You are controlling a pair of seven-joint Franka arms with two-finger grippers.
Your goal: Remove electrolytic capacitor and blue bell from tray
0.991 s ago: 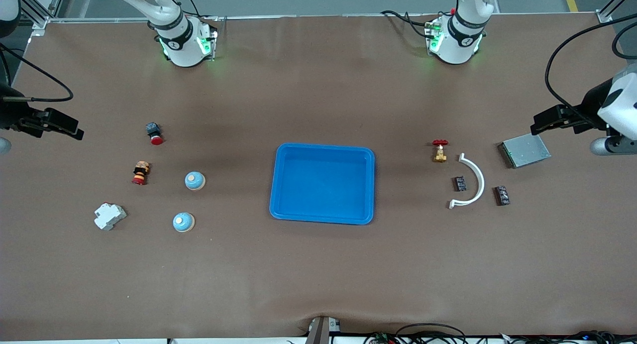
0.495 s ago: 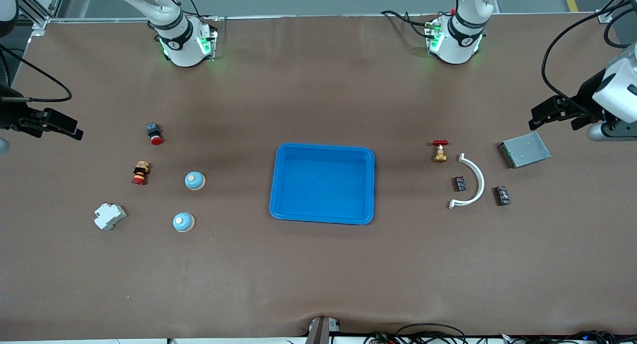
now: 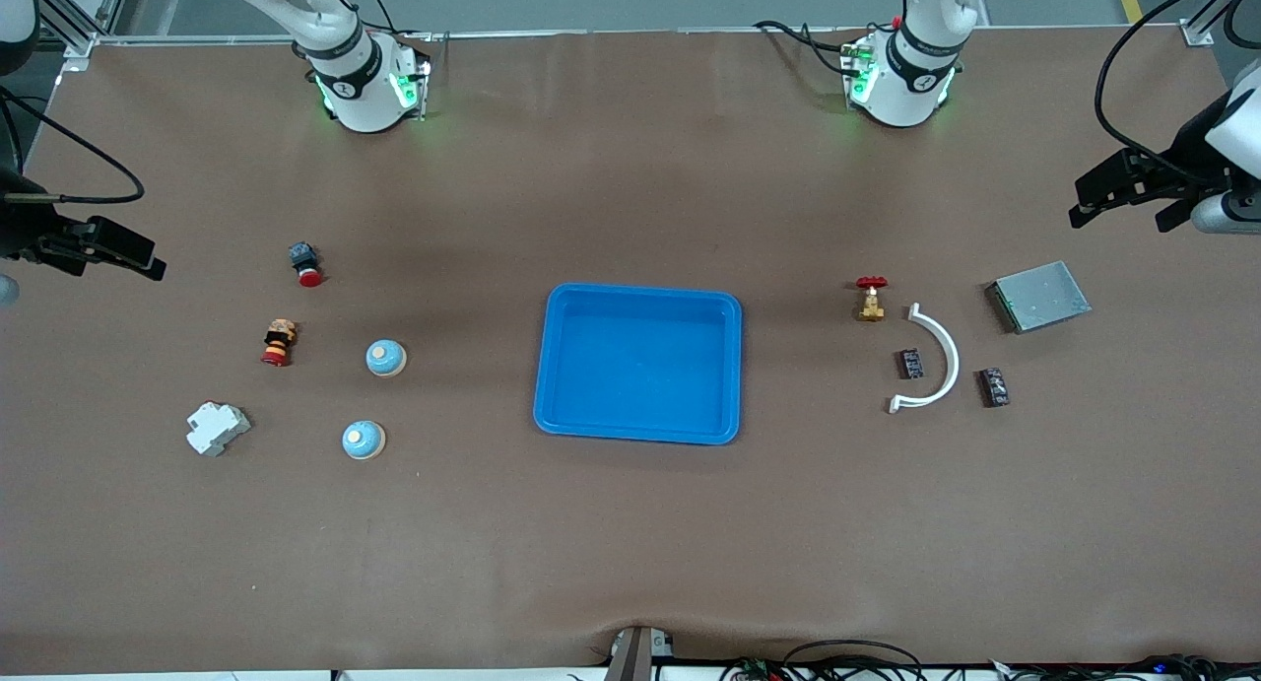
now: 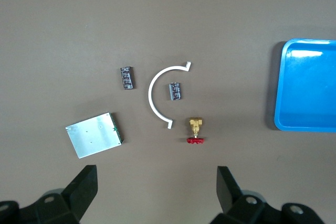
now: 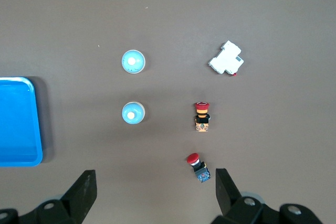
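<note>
Blue, shallow plastic tray (image 3: 638,364) sits mid-table. Two small black capacitors (image 3: 911,364) (image 3: 994,386) lie toward the left arm's end, two round blue bells (image 3: 386,358) (image 3: 364,440) toward the right arm's. Left gripper (image 3: 1126,186) and right gripper (image 3: 110,248) hover spread wide, empty.

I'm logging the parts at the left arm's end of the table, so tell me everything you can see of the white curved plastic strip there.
The white curved plastic strip is a thin, smooth half-ring lying flat on the brown table, with a small outward tab at each end. Its open side faces the blue tray. One small dark capacitor sits inside the curve, apart from it; another lies outside. A brass valve with a red handwheel stands near one tab. Nothing touches the strip.
</note>
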